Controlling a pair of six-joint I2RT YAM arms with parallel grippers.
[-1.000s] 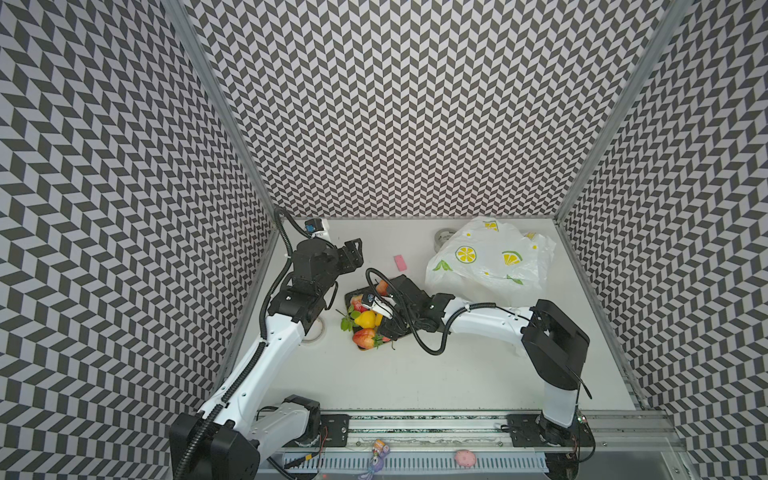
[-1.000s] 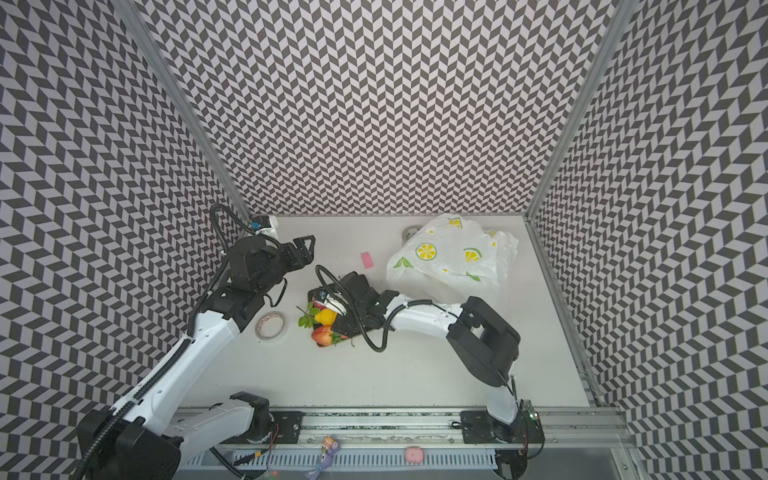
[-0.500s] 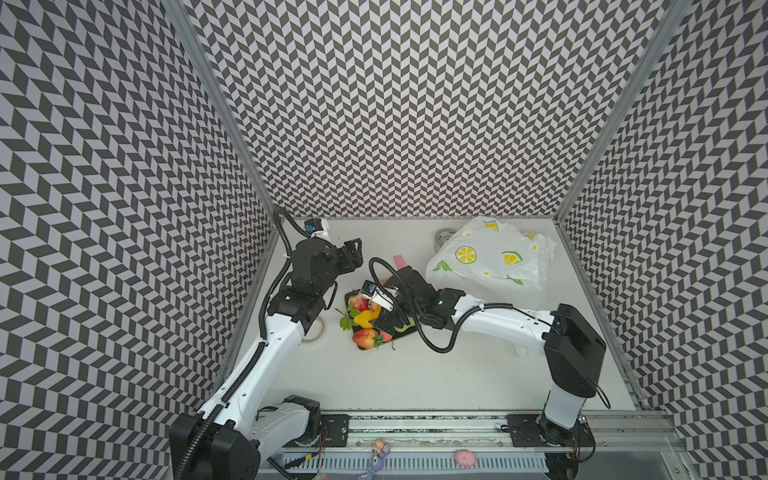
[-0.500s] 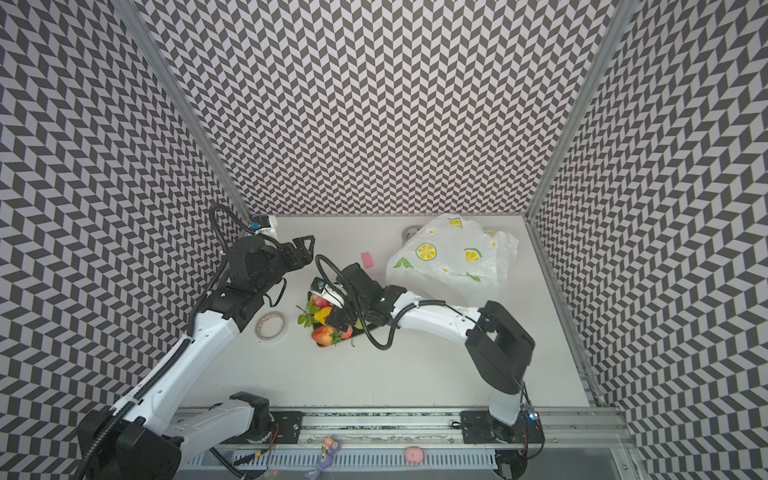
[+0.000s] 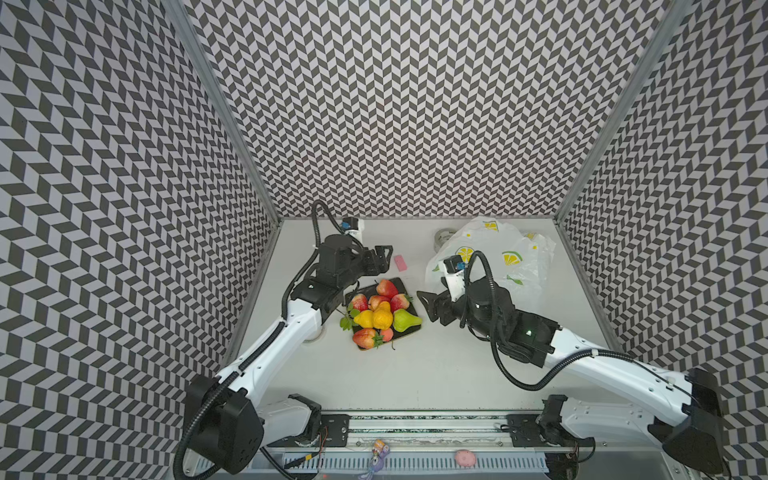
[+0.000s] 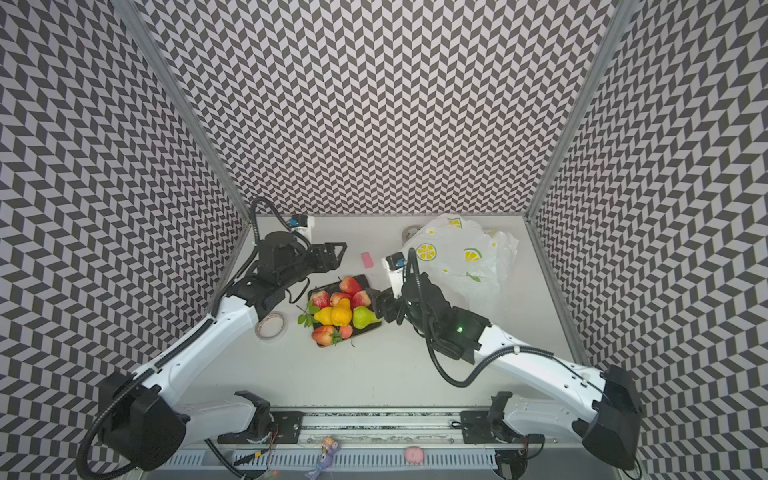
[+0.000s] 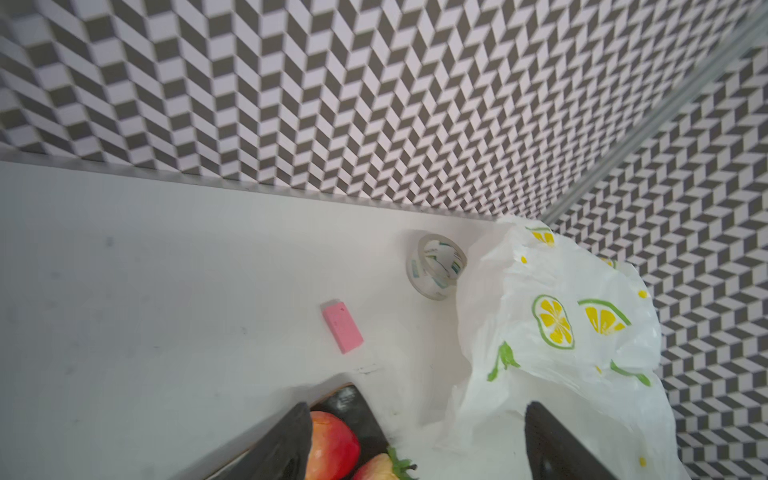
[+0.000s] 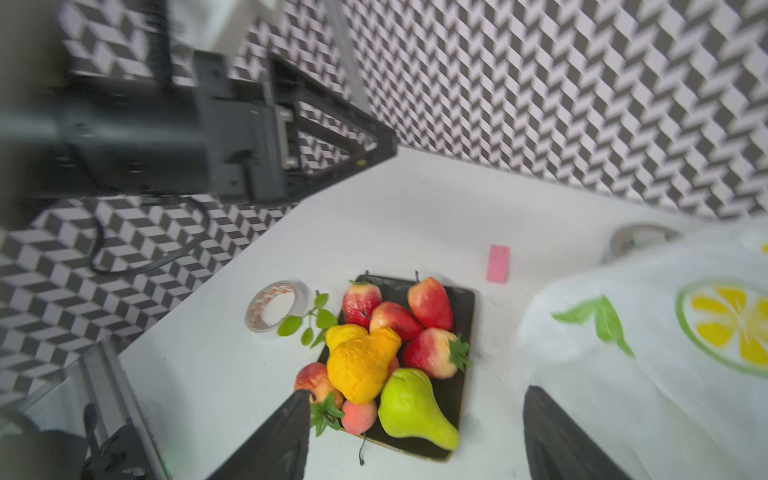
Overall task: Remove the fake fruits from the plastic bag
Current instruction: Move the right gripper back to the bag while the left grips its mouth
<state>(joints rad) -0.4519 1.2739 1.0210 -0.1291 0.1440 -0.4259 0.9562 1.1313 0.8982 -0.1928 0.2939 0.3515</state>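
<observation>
At 9 o'clock of the right gripper [image 5: 426, 306], the fake fruits [image 5: 380, 316] are lying close. It and the left gripper [image 5: 385, 257] are gaping wide, gripping nothing; the table [image 5: 407, 374] is lying bare at 6 o'clock.

Fake fruits [image 5: 380, 309] on tray [image 5: 400, 284] near plastic bag [image 5: 498, 257]

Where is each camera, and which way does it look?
Both top views: high up front, looking down at the table; left arm and right arm show.
Left wrist: behind the left gripper, facing the plastic bag; only fingertips show.
Right wrist: behind the right gripper, facing the fake fruits; left gripper shows too.
Both wrist views share the pink block.
</observation>
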